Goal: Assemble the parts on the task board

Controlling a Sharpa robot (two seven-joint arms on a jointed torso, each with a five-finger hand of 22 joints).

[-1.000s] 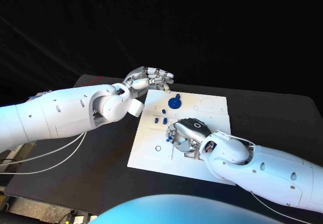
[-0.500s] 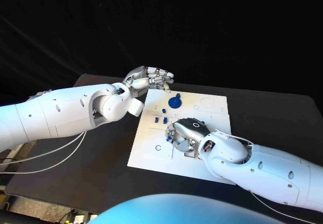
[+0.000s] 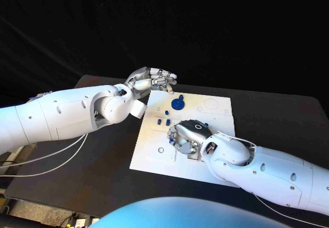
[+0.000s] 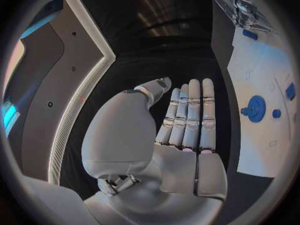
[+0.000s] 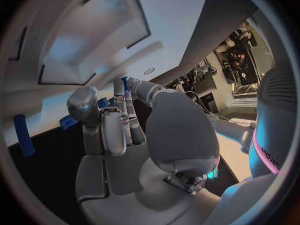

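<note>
Black tabletop (image 3: 102, 175) carries the white rectangular task board (image 3: 154, 154); silver left hand (image 3: 152, 80) hovers empty, fingers extended, upper centre; silver right hand (image 3: 186, 137) hovers over mid-board, its grasp impossible to tell.

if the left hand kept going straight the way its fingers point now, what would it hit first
Probably the tabletop. The left hand is flat and open, fingers aimed past the far corner of the task board, which lies off to one side with its blue round part. Ahead looks like bare black table, though depth is unclear.

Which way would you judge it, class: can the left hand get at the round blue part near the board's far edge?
Probably yes: the left hand hovers open beside the round blue part, nothing lying between them.
</note>
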